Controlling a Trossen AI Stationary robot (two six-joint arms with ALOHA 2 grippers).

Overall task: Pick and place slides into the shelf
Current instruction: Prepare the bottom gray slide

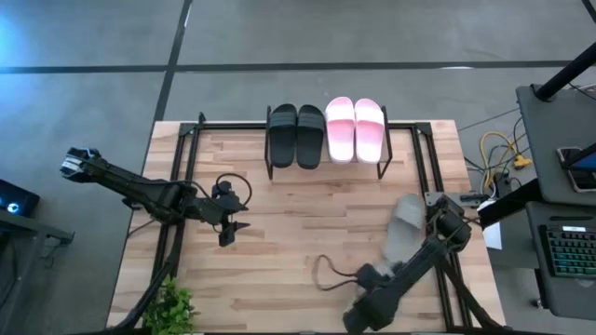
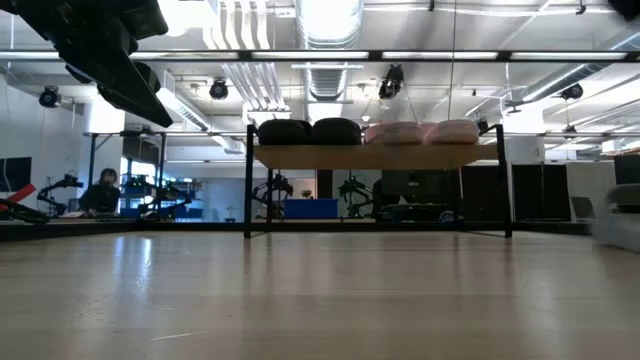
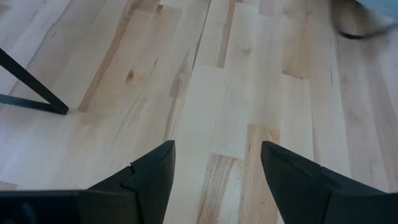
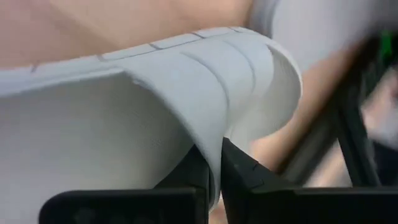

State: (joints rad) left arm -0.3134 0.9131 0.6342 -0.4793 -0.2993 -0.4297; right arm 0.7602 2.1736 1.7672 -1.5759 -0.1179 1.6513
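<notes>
The shelf (image 1: 328, 158) stands at the table's far middle, with two black slides (image 1: 296, 136) and two pale pink slides (image 1: 355, 129) side by side on its wooden top board (image 2: 375, 156). A grey slide (image 1: 404, 226) hangs near the table's right edge, and my right gripper (image 1: 430, 221) is shut on it. The low view shows that slide at the picture's right rim (image 2: 618, 225). My left gripper (image 1: 228, 233) hangs open over bare wood left of the middle, nothing between its fingers (image 3: 214, 168). My right gripper pinches the edge of the grey slide's wide strap (image 4: 216, 149) between its two fingers, one finger (image 4: 245, 174) inside the arch and the other (image 4: 194, 171) on the ribbed outer face. The fingers come steeply from above. The slide hangs above the table top.
A small green plant (image 1: 172, 307) sits at the near left corner. A dark cable loop (image 1: 326, 270) lies beside my right arm. Dark metal frames (image 1: 182, 186) run along both table sides. Bare wood (image 1: 317, 214) spreads between the shelf and the arms.
</notes>
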